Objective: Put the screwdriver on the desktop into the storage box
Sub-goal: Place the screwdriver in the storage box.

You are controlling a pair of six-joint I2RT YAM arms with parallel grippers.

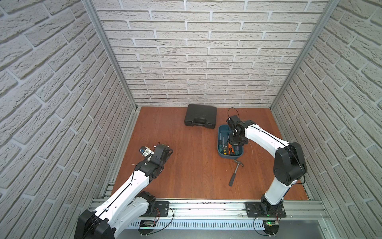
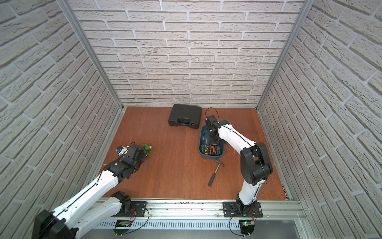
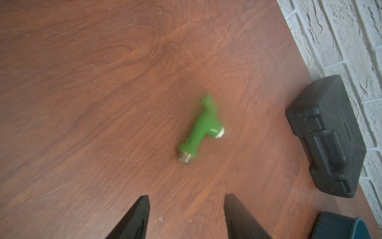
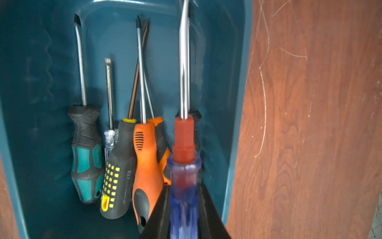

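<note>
Both top views show the right tool (image 1: pixel 236 143) poised inside the teal storage box (image 1: pixel 220 132) near a black hard case (image 1: pixel 200 117), with a hammer (image 1: pixel 234 172) on the surface (image 1: pixel 186 165) just in front. The left tool (image 2: pixel 143 152) hangs well apart, beside a green tap fitting (image 2: pixel 147 147).

Left wrist view: its fingers (image 3: pixel 136 219) are spread with nothing between them, and the fitting lies ahead.

Right wrist view: the jaws are clenched on the blue-handled screwdriver (image 4: pixel 184 144). Its shaft runs lengthwise along the box, tip toward the far end wall, parallel to the other screwdrivers (image 4: pixel 86 153) lying inside.
</note>
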